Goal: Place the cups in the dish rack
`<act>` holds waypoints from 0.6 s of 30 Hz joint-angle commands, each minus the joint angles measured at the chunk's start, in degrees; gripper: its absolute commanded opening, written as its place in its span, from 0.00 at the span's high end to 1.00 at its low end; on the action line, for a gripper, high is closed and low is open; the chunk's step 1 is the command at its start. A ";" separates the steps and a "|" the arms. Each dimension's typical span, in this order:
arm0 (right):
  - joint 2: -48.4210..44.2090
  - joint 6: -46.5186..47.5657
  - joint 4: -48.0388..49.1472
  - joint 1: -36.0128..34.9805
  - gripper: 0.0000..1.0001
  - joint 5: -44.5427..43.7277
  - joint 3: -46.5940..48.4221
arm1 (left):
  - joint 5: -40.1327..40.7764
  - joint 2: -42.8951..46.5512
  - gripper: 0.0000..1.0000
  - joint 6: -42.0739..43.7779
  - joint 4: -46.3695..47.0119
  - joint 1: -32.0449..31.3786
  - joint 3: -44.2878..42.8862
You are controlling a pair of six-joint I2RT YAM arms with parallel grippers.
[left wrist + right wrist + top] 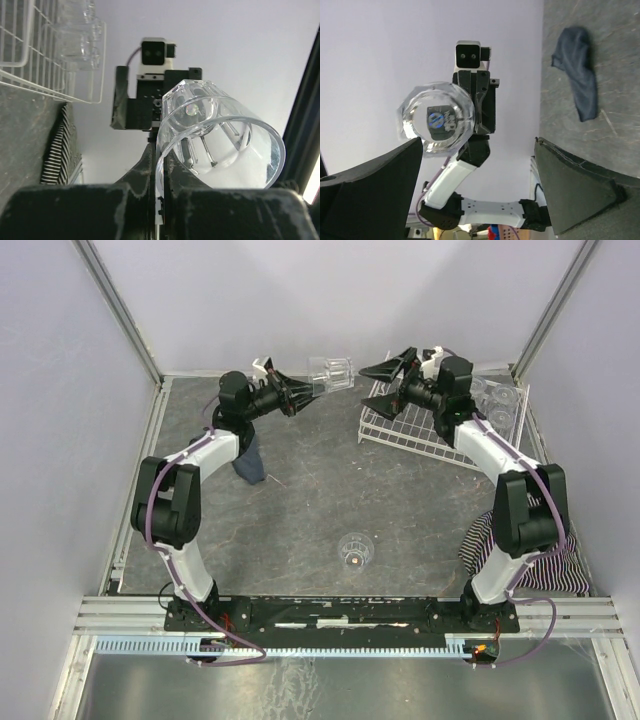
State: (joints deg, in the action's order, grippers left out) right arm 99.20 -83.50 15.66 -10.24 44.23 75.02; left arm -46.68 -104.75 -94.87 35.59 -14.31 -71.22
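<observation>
Overhead view of a dark grey stone-patterned table [300, 500] inside a pale-walled enclosure, with two black-and-white robot arms reaching toward the upper middle of the frame.

The left gripper [306, 389], just left of the upper centre, is clamped on the rim of a small clear ribbed plastic cup [332, 373]. It holds the cup on its side in the air, base pointing right. In the left wrist view the cup [220, 135] fills the right half of the frame, its open mouth toward the camera and its wall pinched at the bottom edge.

The right gripper [392, 365], just right of the upper centre, faces the cup with its jaws spread wide, close to the cup's base but apart from it. In the right wrist view its two dark fingers [370, 185] sit at the lower corners, and the cup's base [437, 122] shows between and beyond them.

A white wire-grid dish rack [415, 435] lies at the upper right, under the right arm. Several more clear cups [497, 397] stand in its far right end. Their exact number is hard to tell.

One more clear cup [355, 550] stands alone on the table, below the centre of the frame and well apart from the rack.

A crumpled dark blue cloth [250, 466] lies at the middle left, beside the left arm. A black-and-white striped cloth [545, 565] is bunched at the lower right, by the right arm's base.
</observation>
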 commanded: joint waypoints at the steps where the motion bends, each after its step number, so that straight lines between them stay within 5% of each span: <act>1: 1.82 -8.99 15.09 -1.44 0.00 0.46 -0.20 | -1.47 0.34 0.97 -9.09 12.29 -0.95 0.36; 18: 3.71 -14.50 21.86 -3.13 0.00 0.34 1.81 | -1.71 -0.84 0.97 -5.50 7.68 -1.07 -1.23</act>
State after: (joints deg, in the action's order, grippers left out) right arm 102.52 -96.95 33.19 -12.47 43.90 74.65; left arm -47.11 -105.43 -100.01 41.80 -15.20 -70.11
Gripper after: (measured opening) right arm 0.998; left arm 0.069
